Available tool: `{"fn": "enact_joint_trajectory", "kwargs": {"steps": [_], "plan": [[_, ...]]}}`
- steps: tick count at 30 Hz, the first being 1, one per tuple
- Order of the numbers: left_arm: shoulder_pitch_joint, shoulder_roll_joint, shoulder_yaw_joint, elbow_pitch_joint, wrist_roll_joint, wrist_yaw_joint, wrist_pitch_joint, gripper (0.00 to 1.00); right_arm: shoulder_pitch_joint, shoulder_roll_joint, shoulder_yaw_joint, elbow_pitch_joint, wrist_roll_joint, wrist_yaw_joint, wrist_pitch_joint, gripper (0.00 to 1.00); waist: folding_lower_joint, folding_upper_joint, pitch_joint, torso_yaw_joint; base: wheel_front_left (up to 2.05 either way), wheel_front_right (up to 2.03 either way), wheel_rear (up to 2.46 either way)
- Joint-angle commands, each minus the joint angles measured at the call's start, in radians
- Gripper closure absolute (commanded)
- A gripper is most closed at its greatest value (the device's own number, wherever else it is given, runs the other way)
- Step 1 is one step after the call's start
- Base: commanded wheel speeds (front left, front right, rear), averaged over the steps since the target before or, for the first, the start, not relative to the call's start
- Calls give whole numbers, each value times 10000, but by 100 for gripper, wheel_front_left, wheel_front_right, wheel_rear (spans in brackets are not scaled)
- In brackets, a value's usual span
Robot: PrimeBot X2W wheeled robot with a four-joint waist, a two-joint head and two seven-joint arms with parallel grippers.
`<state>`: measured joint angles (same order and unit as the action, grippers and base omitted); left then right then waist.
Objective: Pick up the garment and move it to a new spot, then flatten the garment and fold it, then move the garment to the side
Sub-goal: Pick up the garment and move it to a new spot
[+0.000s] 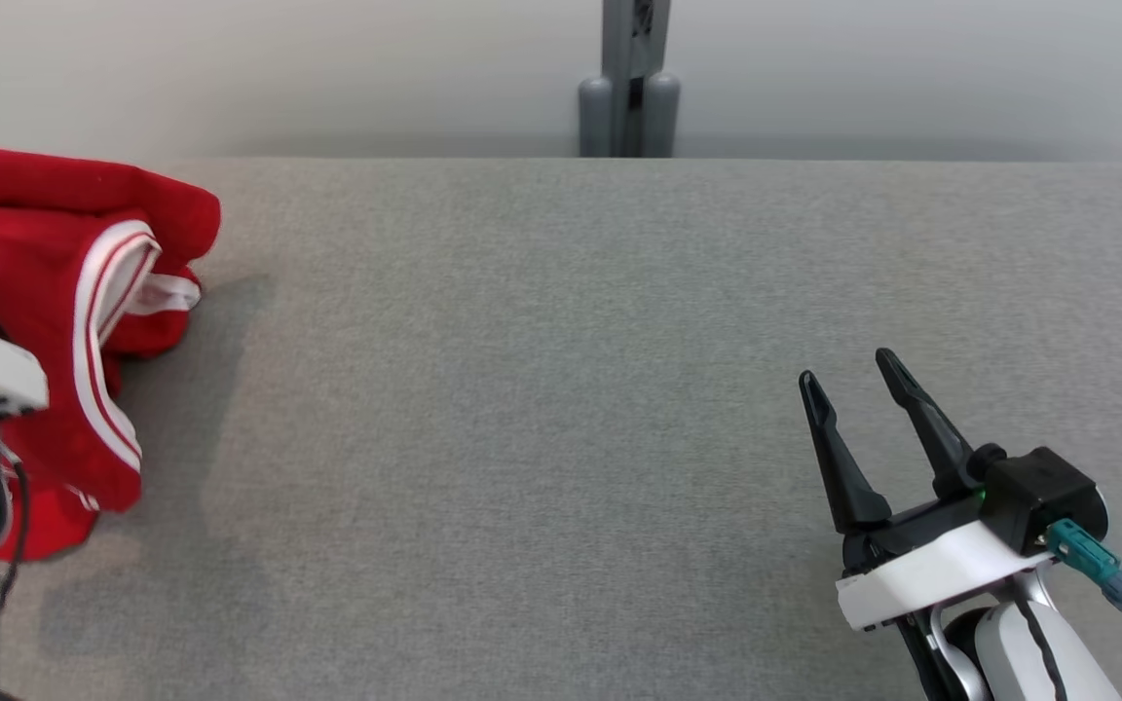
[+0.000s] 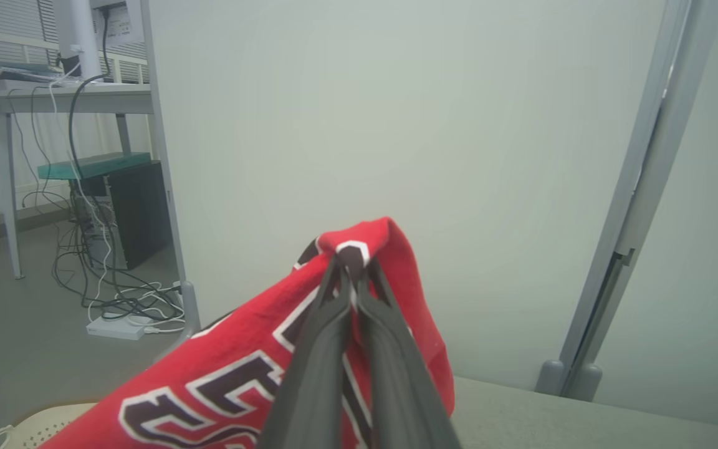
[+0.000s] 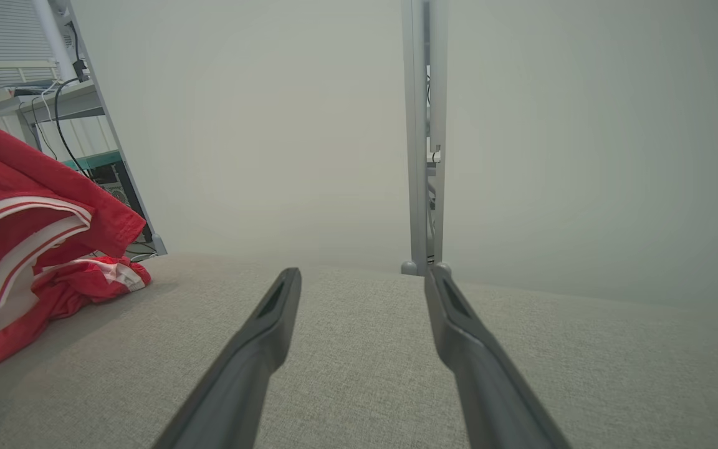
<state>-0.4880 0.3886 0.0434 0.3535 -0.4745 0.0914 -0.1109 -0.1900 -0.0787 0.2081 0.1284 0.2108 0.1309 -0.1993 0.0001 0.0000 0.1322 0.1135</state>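
1. The right tool (image 1: 848, 370) is at the near right of the worktop (image 1: 561, 409). Its two dark fingers are spread apart and grip nothing. The fingers do not touch the grey surface.

2. The left tool (image 2: 353, 265) is at the near left of the worktop. Its fingers are closed together on a fold of the garment (image 1: 45, 263), pinching the red cloth at the fingertips. The pinched fold is raised, and the cloth falls away from it below the fingers.

3. The garment is a red jersey with white trim and dark, white-edged lettering. It is at the left end of the worktop, well apart from the right tool. Its lower part rests bunched on the surface. Its left portion runs past the edge of the head view.

4. At the far edge of the worktop, a grey post (image 1: 629, 78) stands upright near the centre. Behind it is a pale partition wall (image 1: 912, 68).
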Motion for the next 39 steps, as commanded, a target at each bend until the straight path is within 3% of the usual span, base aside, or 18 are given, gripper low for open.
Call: {"fn": "enact_joint_trajectory", "kwargs": {"steps": [1, 10, 12, 15, 27, 37, 38, 39], "plan": [[535, -87, -78, -707, 185, 228, 126, 100, 167, -8, -3, -62, 5, -1, -40, 0, -1, 0, -318, -346, 0, 0, 0], [3355, -432, -641, -4902, 796, 1311, 1236, 100, 478, 139, -92, -321, 6, -3, 50, 0, -1, 0, -523, -1140, 0, 0, 0], [3739, -530, -995, -5465, 1030, 1417, 1434, 100, 531, 167, -102, -358, 144, -3, 111, 0, -1, 0, -532, -1336, 0, 0, 0], [4011, -841, -1852, -5790, 1093, 1218, 1793, 100, 503, 194, -91, -399, 200, -3, 129, 0, -1, 0, -513, -1684, 0, 0, 0], [1998, -2336, -4994, -3692, 1399, -568, 1931, 100, 270, 234, -199, -501, 316, -1, 122, 0, -1, 0, -19, -3575, 0, 0, 0], [-83, -3207, -5739, -615, 931, -1089, 1470, 100, 79, 259, -401, -354, 535, -3, -104, 0, -1, 0, 856, -4652, 0, 0, 0], [-235, -3250, -5815, -254, 861, -1097, 1397, 97, 64, 254, -413, -314, 549, -3, -135, 0, -1, 0, 930, -4673, 0, 0, 0], [-384, -3289, -5914, 143, 820, -1161, 1304, 62, 27, 253, -423, -284, 559, -3, -169, 0, -1, 0, 986, -4676, 0, 0, 0]]}}
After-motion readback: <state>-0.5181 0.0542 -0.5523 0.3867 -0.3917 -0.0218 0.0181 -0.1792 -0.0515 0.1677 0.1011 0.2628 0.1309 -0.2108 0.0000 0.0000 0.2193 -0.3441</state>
